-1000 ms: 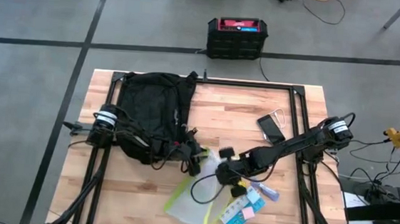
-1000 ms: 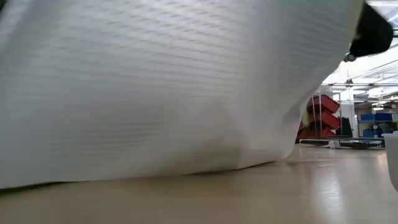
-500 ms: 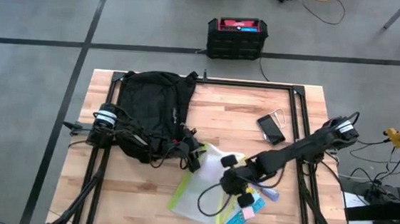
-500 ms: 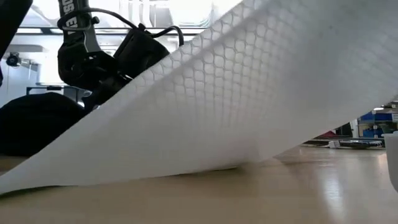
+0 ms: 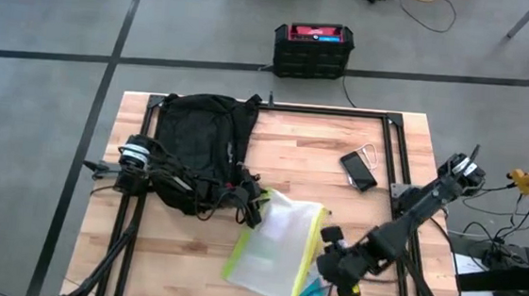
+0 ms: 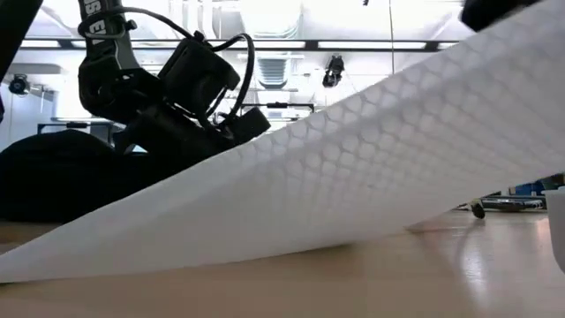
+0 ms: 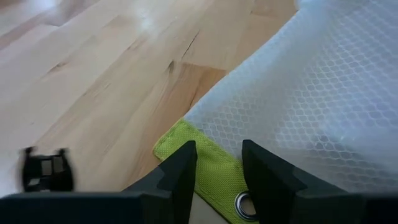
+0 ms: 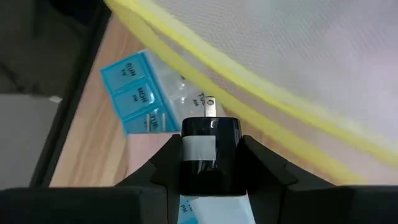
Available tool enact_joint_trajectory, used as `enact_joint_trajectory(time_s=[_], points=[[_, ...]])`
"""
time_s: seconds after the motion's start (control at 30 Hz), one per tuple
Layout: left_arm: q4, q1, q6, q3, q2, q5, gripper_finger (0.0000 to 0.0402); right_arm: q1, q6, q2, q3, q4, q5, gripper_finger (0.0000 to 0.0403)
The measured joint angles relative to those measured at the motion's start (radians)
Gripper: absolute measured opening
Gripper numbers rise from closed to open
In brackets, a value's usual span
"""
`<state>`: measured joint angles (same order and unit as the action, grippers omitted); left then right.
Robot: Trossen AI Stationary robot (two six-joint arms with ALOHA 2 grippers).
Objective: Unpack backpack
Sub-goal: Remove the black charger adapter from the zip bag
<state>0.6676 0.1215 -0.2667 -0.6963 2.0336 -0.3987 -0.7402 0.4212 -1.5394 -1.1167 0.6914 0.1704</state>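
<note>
The black backpack lies at the table's far left and shows dark in the low view. A white mesh pouch with yellow-green trim slants up off the table in front of it. My left gripper is shut on the pouch's far corner. My right gripper hovers past the pouch's right edge, shut on a black charger plug. A blue pill organiser lies partly under the pouch. My left gripper has the pouch's green trimmed corner, beside a metal eyelet, between its two fingers. The pouch stretches away from the fingers, with its near edge on the table. My right gripper pinches the charger plug's two sides between its fingers. The prongs stick out past the fingertips. The plug is held above the pill organiser and the pouch's yellow edge, clear of both.
A phone with a wire ring beside it lies at the far right. A black-and-red box stands on the floor beyond the table. A black metal frame runs around the tabletop.
My right gripper has carried the charger plug from above the pouch toward the table's near right corner. The pouch has spread out to the right and now covers only an edge of the pill organiser. In the low view its raised side has sunk, uncovering my left arm.
</note>
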Motion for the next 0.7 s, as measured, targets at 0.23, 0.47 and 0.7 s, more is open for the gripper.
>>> enact_joint_trajectory(time_s=[0.23,0.47,0.7], points=[[-0.053,0.002,-0.001,0.092,-0.129,0.022,0.0118,-0.117,0.279,0.02,0.049,0.012,0.101,0.011],[-0.08,0.004,-0.05,0.218,-0.262,0.02,0.0118,-0.251,0.479,0.021,0.096,0.019,0.148,0.011],[-0.083,0.019,-0.087,0.254,-0.298,0.023,0.0118,-0.308,0.694,0.026,0.158,0.09,0.197,0.011]])
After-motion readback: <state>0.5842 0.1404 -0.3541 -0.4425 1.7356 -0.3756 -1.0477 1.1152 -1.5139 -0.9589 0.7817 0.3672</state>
